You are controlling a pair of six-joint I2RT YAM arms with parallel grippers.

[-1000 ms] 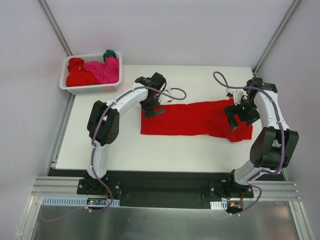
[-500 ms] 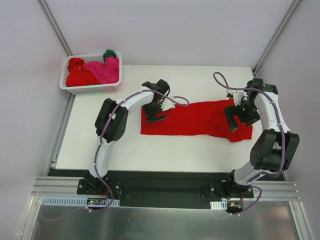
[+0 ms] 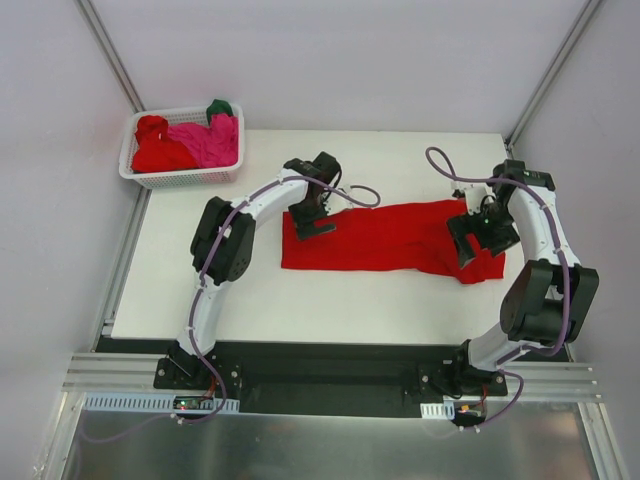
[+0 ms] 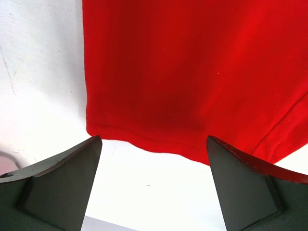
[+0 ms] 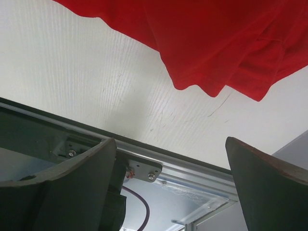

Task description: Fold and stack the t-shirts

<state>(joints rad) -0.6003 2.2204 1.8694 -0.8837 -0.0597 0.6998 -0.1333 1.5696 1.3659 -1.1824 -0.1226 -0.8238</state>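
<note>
Spread lengthwise across the middle of the bench (image 3: 200, 290): one red shirt (image 3: 385, 238), lying as a long band, hem end to the left, sleeve end bunched to the right. Soft, light and limp by the look of it; likely to sag, crease and drag rather than slide, so best pinched at the corners or along the hem, both ends lifted together.

Over the far left corner of the cloth, left gripper (image 3: 312, 214), jaws spread wide with nothing between them, stitched hem just ahead in the wrist view. Over the crumpled right end, right gripper (image 3: 476, 236), likewise gaping and empty, with a wavy cloth edge ahead.

At the bench's far left corner, a white basket (image 3: 183, 180) heaped with shirts (image 3: 185, 145): red, pink, a bit of green. Well apart from the spread shirt, so no obstacle. Nearer hazards, probably: slack cables (image 3: 352, 190) looping by each wrist, and the wrinkled sleeve, apt to fold in crooked.
</note>
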